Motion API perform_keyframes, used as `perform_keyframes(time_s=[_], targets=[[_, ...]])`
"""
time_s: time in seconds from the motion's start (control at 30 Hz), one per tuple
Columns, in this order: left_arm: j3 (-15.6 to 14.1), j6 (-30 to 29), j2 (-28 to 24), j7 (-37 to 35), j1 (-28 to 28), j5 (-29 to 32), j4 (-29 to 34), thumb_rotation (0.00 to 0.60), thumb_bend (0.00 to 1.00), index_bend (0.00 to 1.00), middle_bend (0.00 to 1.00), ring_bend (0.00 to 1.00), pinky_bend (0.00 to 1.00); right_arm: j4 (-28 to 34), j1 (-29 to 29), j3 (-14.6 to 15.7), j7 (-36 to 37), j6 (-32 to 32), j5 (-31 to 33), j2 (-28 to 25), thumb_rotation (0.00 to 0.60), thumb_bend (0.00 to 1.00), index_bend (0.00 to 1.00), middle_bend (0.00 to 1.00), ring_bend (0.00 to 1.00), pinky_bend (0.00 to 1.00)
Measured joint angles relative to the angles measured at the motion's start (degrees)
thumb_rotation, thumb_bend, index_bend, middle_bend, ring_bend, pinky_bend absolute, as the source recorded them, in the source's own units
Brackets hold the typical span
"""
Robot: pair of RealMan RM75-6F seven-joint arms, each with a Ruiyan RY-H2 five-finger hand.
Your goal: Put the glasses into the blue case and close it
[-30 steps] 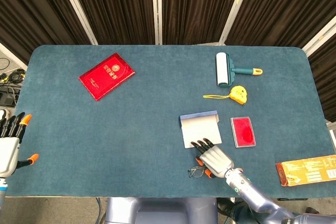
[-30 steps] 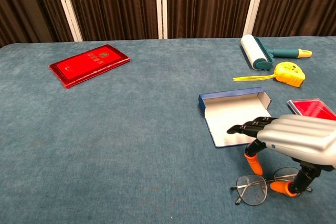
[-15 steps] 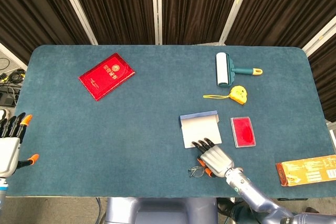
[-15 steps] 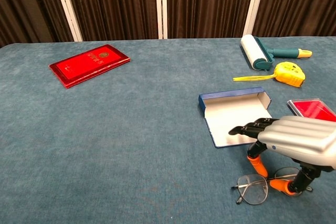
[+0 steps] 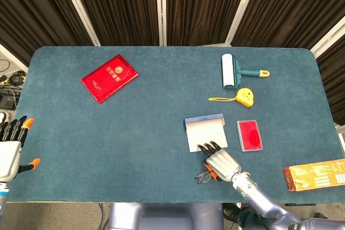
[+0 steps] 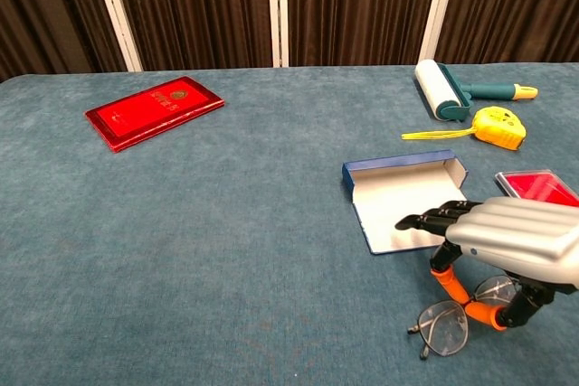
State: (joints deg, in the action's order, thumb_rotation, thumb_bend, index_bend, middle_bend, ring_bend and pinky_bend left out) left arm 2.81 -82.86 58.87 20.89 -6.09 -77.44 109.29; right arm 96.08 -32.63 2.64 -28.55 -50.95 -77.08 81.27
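Observation:
The blue case [image 5: 206, 133] lies open right of the table's middle, its white inside facing up [image 6: 407, 205]. Just in front of it, near the table's front edge, are the thin wire glasses [image 5: 203, 176]. My right hand [image 5: 222, 162] hangs over them. Its orange-tipped thumb and a finger pinch the frame near the bridge [image 6: 443, 329], and the right lens sits tilted up under the palm [image 6: 511, 241]. The other fingers reach over the case's near edge. My left hand [image 5: 11, 144] hovers off the table's left edge, fingers apart and holding nothing.
A red booklet [image 5: 109, 77] lies at the back left. A lint roller [image 5: 229, 71] and a yellow tape measure [image 5: 246, 96] sit behind the case. A small red box [image 5: 249, 134] is right of the case, and an orange packet [image 5: 315, 174] lies at the front right.
The right hand's thumb and finger have closed on the glasses. The glasses have turned and tilted, their right lens rising under the palm. The left hand has not moved.

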Motion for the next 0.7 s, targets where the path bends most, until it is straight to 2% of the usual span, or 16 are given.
perform_keyframes(time_s=[0.23, 0.4, 0.7], targets=[[-0.1, 0.0, 0.0, 0.1, 0.0, 0.0, 0.0, 0.6, 0.0, 0.0, 0.0, 0.0, 0.0, 1.6, -0.3, -1.5, 1.6, -1.3, -0.2, -1.4, 0.6, 0.37, 0.63, 0.0, 0.0, 0.0], [0.0, 0.0, -0.1, -0.1, -0.1, 0.1, 0.2, 0.6, 0.0, 0.0, 0.0, 0.0, 0.0, 2.6, -1.7, -4.3, 1.0, -1.8, 1.2, -2.4, 0.6, 0.38, 0.63, 0.0, 0.0, 0.0], [0.5, 0.4, -0.4, -0.8, -0.4, 1.3, 0.0, 0.6, 0.0, 0.0, 0.0, 0.0, 0.0, 0.6, -6.9, -9.9, -5.8, -0.5, 10.2, -1.7, 0.6, 0.38, 0.63, 0.0, 0.0, 0.0]])
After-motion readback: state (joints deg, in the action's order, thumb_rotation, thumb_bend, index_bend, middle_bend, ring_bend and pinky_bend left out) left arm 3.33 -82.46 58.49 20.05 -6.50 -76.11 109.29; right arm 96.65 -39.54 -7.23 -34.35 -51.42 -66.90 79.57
